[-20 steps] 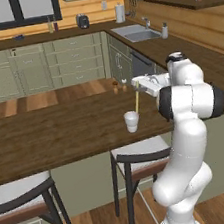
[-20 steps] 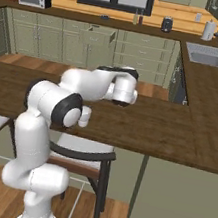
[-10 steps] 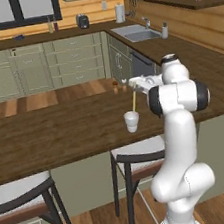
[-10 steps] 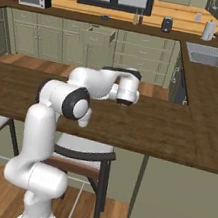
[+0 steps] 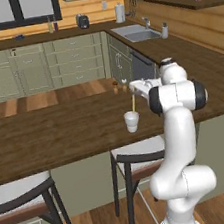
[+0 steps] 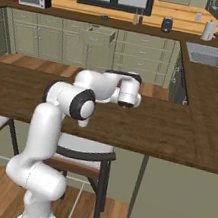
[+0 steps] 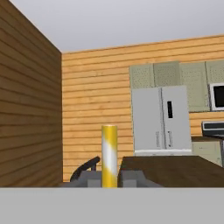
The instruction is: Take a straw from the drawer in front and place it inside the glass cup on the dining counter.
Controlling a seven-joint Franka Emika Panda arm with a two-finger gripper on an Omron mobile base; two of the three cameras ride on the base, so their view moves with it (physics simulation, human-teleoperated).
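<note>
In the left base view my gripper (image 5: 133, 89) hangs over the dining counter (image 5: 51, 135), shut on the top of the pale-yellow straw (image 5: 133, 103). The straw points down, slightly tilted, and its lower end reaches the rim of the small whitish glass cup (image 5: 132, 122) right below; whether it dips inside I cannot tell. The hand view has the straw (image 7: 109, 154) rising between my gripper's (image 7: 109, 178) two dark tips. From the right base view the white arm (image 6: 129, 91) covers the straw and most of the cup. The sage-green drawer (image 6: 99, 35) stands pulled out in the far cabinet row.
Two stools (image 5: 135, 154) (image 5: 20, 193) stand under the counter's near edge. Two small shakers (image 5: 119, 86) sit at the counter's far edge behind the cup. A sink (image 5: 134, 33) lies at the back right. A fridge (image 7: 161, 120) faces the hand camera.
The arm's elbow has swung a little to the left while the hand, with the straw in it, stays over the cup almost in place.
</note>
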